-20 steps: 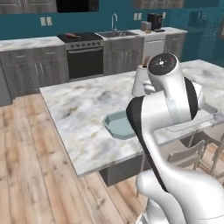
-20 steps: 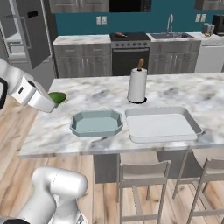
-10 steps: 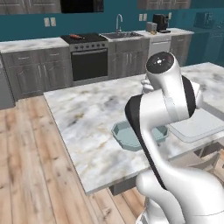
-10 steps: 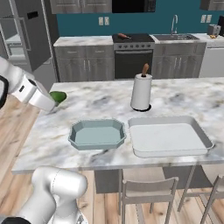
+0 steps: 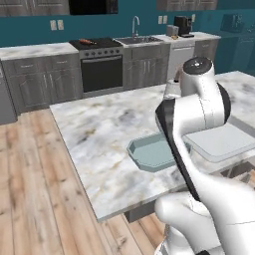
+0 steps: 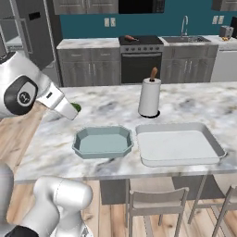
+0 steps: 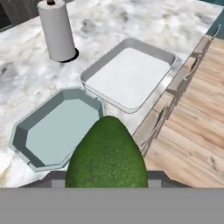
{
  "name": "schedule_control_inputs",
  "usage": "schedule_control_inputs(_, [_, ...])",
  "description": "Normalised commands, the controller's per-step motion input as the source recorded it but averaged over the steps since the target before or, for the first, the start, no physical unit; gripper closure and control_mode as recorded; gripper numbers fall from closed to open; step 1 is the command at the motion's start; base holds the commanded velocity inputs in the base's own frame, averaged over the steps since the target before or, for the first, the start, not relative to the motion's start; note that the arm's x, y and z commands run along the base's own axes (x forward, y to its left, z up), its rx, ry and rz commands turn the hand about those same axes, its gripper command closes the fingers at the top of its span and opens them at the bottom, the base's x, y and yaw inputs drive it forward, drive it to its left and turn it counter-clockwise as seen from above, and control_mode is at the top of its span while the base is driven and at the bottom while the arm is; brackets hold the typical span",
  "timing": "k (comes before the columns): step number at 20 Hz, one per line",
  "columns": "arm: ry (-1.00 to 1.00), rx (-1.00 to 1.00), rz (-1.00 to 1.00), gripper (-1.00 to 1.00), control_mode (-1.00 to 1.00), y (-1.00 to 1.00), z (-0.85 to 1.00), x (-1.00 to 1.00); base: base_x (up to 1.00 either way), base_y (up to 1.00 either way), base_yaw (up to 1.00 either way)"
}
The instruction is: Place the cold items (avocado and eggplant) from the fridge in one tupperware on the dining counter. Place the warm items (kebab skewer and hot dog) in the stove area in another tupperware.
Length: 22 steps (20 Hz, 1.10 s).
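A dark green, bumpy avocado (image 7: 107,153) sits between the fingers of my gripper (image 6: 70,111), which is shut on it. From the right base view only a green tip of the avocado (image 6: 76,108) shows past the hand, above the dining counter's left end (image 6: 55,139). Below the hand lie a teal octagonal tupperware (image 7: 57,127) and a white rectangular tupperware (image 7: 129,78), both with nothing in them. A small reddish item (image 6: 131,38) lies on the stove; it is too small to tell which one. The eggplant is out of view.
A paper towel roll (image 6: 149,96) stands on the counter behind the tupperware. Stools (image 6: 155,203) line the counter's near side. The fridge (image 6: 23,41) is at the back left, the stove (image 5: 97,60) and sink along the back wall.
The whole picture has shifted in both base views, so the base has driven a little closer to the counter. The avocado stays in the shut gripper.
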Motion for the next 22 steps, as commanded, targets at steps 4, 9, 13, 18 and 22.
schedule_control_inputs(4, [0.36,0.33,0.24,1.00,-1.00,-0.49,-0.13,0.92,0.00,0.00,0.00])
schedule_control_inputs(9, [0.31,0.24,0.30,1.00,-1.00,-0.15,-0.16,0.93,0.00,0.00,0.00])
schedule_control_inputs(13, [0.26,0.03,0.27,1.00,-1.00,0.00,-0.62,0.93,0.00,0.00,0.00])
schedule_control_inputs(18, [0.29,-0.08,0.24,1.00,-1.00,-0.02,-0.72,0.66,0.00,0.00,0.00])
schedule_control_inputs(22, [0.17,-0.16,0.21,1.00,-1.00,-0.02,-1.00,0.43,0.00,0.00,0.00])
